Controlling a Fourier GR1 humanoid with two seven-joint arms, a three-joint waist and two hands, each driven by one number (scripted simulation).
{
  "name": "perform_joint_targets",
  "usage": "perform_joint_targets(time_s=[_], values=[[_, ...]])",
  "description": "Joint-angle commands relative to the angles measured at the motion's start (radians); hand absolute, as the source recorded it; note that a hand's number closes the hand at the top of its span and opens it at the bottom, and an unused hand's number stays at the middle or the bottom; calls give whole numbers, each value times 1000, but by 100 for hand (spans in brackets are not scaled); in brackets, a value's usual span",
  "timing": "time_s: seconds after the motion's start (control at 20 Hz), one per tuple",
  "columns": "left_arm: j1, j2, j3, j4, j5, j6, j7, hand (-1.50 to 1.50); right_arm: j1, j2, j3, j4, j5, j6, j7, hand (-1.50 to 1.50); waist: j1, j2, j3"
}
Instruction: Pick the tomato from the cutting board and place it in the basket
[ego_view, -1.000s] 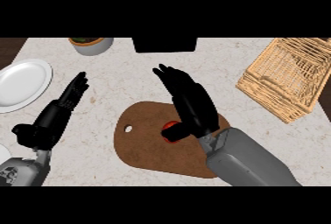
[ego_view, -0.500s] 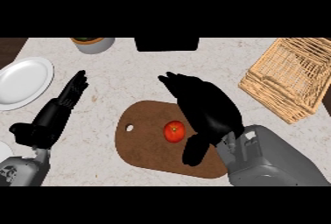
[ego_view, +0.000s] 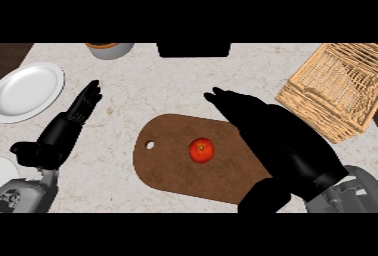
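Observation:
A small red tomato (ego_view: 201, 150) lies near the middle of the brown cutting board (ego_view: 168, 162). My right hand (ego_view: 277, 140) hovers just to the right of it, open, fingers straight and pointing to the far left, thumb low near the board's front edge. No part of that hand touches the tomato. The woven basket (ego_view: 336, 90) stands at the far right of the counter. My left hand (ego_view: 63, 130) rests open at the left, fingers up.
A white plate (ego_view: 28, 91) lies at the far left, with another white rim (ego_view: 6, 172) at the left edge. A bowl (ego_view: 109, 49) and a black object (ego_view: 193, 49) sit along the far edge.
My right hand has drawn back to the right and risen, uncovering the tomato, which stays on the board. The left hand has not moved.

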Motion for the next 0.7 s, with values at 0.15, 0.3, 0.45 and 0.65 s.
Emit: perform_joint_targets(time_s=[0.15,0.3,0.45,0.65], values=[[12,-42,11,26,-54,-16,-36,0,162,14,14,-48,115,-4,0,-150,6,4,1],[-5,-33,47,20,-34,-52,1,0,159,99,33,97,237,-64,-124,-150,13,6,1],[6,-59,37,-25,-70,-35,36,0,181,170,41,99,290,-90,-116,-150,13,4,1],[5,-80,48,-41,-94,-43,45,0,254,161,62,237,422,-168,-334,-150,13,5,1]])
